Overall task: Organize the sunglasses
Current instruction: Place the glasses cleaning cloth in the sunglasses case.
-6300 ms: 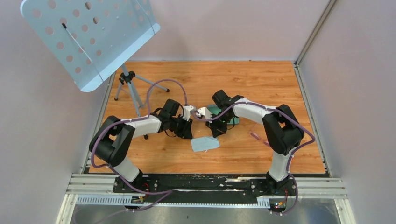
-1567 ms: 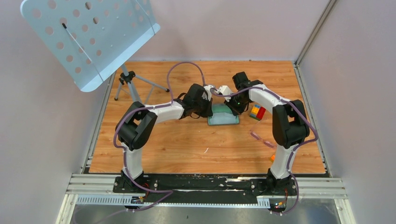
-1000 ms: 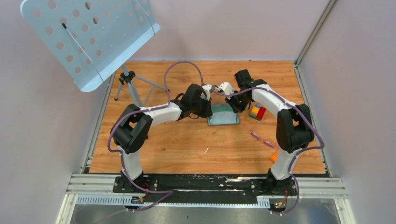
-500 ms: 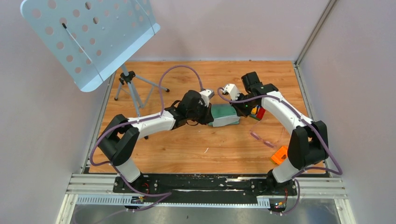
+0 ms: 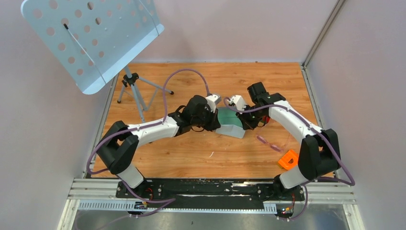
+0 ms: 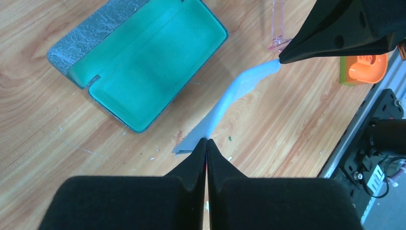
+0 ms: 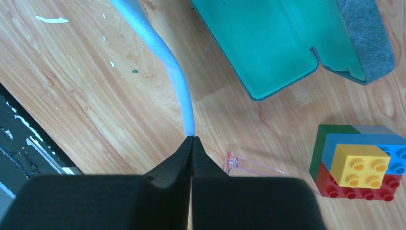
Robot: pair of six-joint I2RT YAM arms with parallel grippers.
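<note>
The sunglasses (image 5: 268,143), with a thin translucent pink frame, lie on the wooden table right of the grippers; one arm end shows in the right wrist view (image 7: 249,166) and a piece in the left wrist view (image 6: 277,29). The grey case (image 5: 223,115) lies open, teal inside up (image 6: 148,62) (image 7: 273,43). The pale grey-blue cloth (image 5: 232,130) hangs stretched between both grippers, just above the table in front of the case. My left gripper (image 6: 207,142) is shut on one corner of the cloth (image 6: 230,103). My right gripper (image 7: 192,139) is shut on the opposite corner (image 7: 167,62).
A coloured toy-brick block (image 7: 359,163) stands right of the case, near the sunglasses. An orange object (image 5: 288,159) lies at the near right (image 6: 364,67). A tripod (image 5: 135,91) with a perforated music-stand plate (image 5: 91,38) stands at the far left.
Both grippers have moved toward the near side with the cloth held between them. The cloth no longer covers the case, whose teal inside now shows.
</note>
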